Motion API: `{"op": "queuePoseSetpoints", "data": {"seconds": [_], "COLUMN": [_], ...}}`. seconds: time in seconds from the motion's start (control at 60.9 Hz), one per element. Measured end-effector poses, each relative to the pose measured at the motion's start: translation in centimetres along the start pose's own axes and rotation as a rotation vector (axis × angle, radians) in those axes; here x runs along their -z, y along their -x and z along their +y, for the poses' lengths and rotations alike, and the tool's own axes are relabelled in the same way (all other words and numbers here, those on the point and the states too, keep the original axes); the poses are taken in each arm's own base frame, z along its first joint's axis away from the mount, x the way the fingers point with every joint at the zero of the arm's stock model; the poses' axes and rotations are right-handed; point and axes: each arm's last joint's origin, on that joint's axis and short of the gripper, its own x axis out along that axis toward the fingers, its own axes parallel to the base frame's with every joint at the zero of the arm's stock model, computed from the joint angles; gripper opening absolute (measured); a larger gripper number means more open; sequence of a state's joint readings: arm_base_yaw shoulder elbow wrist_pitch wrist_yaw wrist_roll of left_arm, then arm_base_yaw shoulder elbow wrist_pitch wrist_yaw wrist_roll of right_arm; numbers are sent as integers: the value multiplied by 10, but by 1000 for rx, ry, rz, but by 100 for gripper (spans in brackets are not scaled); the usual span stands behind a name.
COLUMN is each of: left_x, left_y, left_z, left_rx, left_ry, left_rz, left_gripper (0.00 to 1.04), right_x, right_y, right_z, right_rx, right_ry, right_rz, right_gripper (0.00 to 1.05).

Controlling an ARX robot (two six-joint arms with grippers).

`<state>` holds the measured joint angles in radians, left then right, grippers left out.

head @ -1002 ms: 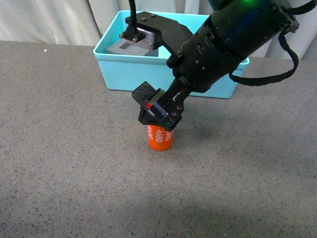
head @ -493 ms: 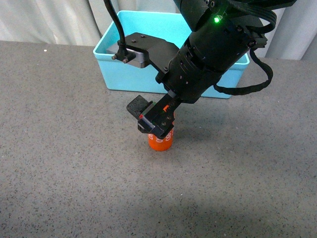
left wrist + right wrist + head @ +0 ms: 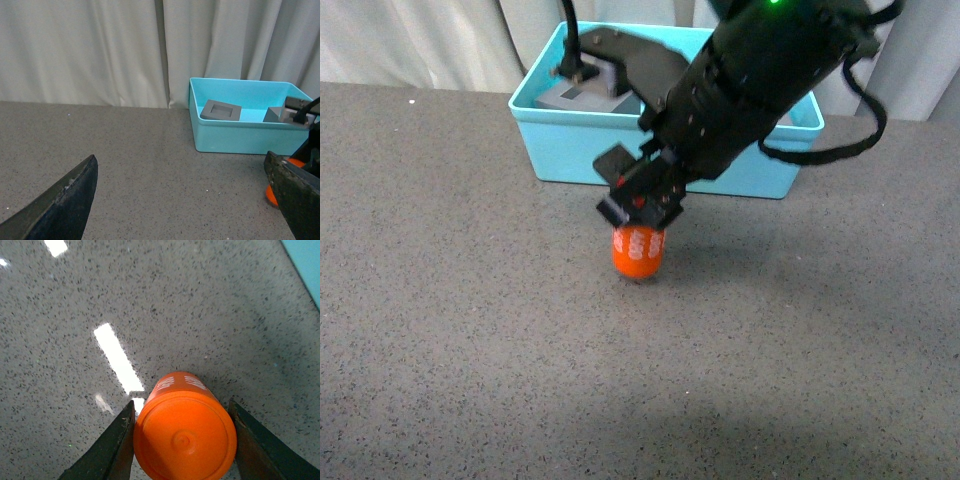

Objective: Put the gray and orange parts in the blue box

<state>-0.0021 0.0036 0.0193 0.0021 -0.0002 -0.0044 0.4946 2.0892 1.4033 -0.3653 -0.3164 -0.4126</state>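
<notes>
A: Surface: dark speckled gray tabletop (image 3: 440, 330), slightly glossy, with a pale pleated curtain (image 3: 100, 50) behind. Status of the small orange plastic cylinder with white numerals (image 3: 638, 252)?

B: Just in front of the large turquoise-blue plastic bin (image 3: 570, 150), outside it, tilted. The right gripper (image 3: 641, 212) pinches it, one black finger against each side of its smooth round body.

A: Done so far?

B: Inside the bin sit a matte gray cube with a square recess (image 3: 220, 110) and a second gray cube (image 3: 274, 114), partly hidden. Judged two of three placed; the cylinder is left.

A: And the left gripper (image 3: 180, 159)?

B: Well apart from the bin, jaws spread, holding nothing.
</notes>
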Motion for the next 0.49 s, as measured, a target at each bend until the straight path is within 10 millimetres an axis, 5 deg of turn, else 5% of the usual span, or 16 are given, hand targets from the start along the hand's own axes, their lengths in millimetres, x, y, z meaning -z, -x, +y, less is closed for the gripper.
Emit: {"op": "queuePoseSetpoints", "data": {"seconds": [0.115, 0.279, 0.493], "left_x": [0, 0, 0], "left_y": [0, 0, 0], "left_z": [0, 0, 0], "left_rx": [0, 0, 0], "left_ry": [0, 0, 0], "left_rz": [0, 0, 0], "left_gripper": [98, 98, 98], "right_x": [-24, -53, -72], "right_y": [52, 98, 80], "right_z": [-16, -50, -79], "right_rx": [71, 174, 220], "right_ry": [-20, -64, -106], "right_rz": [-156, -316, -296], "right_gripper": [45, 45, 45]}}
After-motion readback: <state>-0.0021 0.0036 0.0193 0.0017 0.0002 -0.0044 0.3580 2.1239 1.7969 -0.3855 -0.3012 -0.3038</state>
